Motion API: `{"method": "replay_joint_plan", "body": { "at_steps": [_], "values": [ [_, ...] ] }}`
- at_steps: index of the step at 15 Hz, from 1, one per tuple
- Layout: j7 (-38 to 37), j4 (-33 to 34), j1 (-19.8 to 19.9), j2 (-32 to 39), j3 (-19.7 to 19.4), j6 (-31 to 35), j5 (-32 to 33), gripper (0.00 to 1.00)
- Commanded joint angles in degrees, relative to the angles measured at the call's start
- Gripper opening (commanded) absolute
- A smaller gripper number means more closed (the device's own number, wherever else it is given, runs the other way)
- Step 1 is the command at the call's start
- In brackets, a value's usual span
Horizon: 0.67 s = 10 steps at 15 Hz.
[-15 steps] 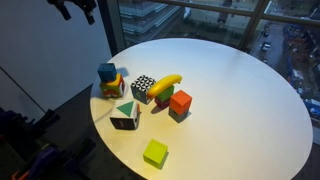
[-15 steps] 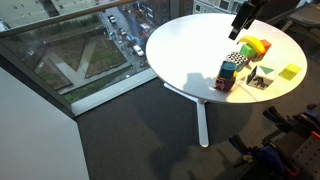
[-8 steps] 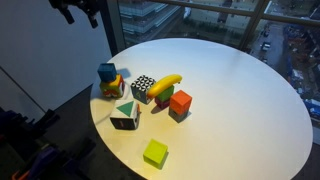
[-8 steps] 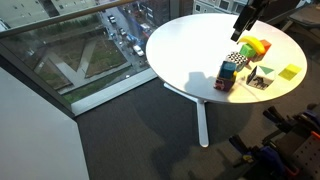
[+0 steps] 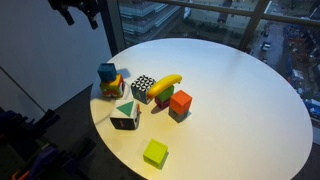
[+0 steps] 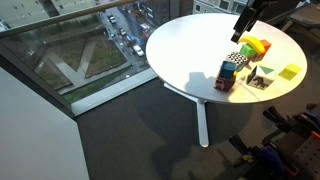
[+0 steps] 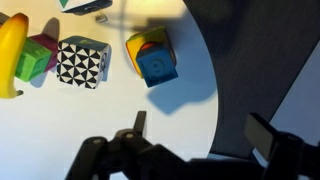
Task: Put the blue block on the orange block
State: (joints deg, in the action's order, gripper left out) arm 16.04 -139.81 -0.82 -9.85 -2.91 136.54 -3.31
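Wrist view: your fingers [image 7: 138, 124] are spread wide with nothing between them. The gripper [image 7: 200, 134] hangs over the rim of the white table [image 7: 110, 130]. Just ahead of it, the blue block [image 7: 158, 66] sits on top of a multicoloured cube [image 7: 143, 42], close to the table's edge. Next along is a checkered cube [image 7: 82, 62], then a banana [image 7: 10, 50] at the frame's side. In an exterior view, your gripper [image 5: 78, 10] is up high, off the table's edge and well apart from everything. The blue block [image 5: 105, 71] is perched on that cube. The orange block [image 5: 180, 101] stands on the table just beside the banana [image 5: 166, 83], past the checkered cube.
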Motion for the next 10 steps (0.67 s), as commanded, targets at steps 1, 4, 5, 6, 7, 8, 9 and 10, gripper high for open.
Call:
{"method": "replay_joint_plan", "body": {
  "at_steps": [1, 4, 5, 6, 7, 8, 9, 10],
  "values": [
    [3.38, -1.17, 0.02, 0.65, -0.63, 3.65, -0.87, 1.00],
    [6.39, -2.28, 0.09, 1.77, -1.18, 7.42, -1.14, 1.00],
    [7.09, -2.67, 0.13, 2.23, -1.37, 8.36, -1.30, 1.00],
    [7.92, -3.01, 0.17, 2.65, -1.51, 9.33, -1.29, 1.00],
    [8.58, -3.32, 0.22, 3.11, -1.67, 9.95, -1.38, 1.00],
    [9.25, -3.64, 0.28, 3.54, -1.80, 10.65, -1.42, 1.00],
    [10.14, -3.94, 0.33, 3.96, -1.96, 11.10, -1.59, 1.00],
    [11.13, -4.08, 0.39, 4.43, -2.10, 11.46, -1.77, 1.00]
  ]
}}
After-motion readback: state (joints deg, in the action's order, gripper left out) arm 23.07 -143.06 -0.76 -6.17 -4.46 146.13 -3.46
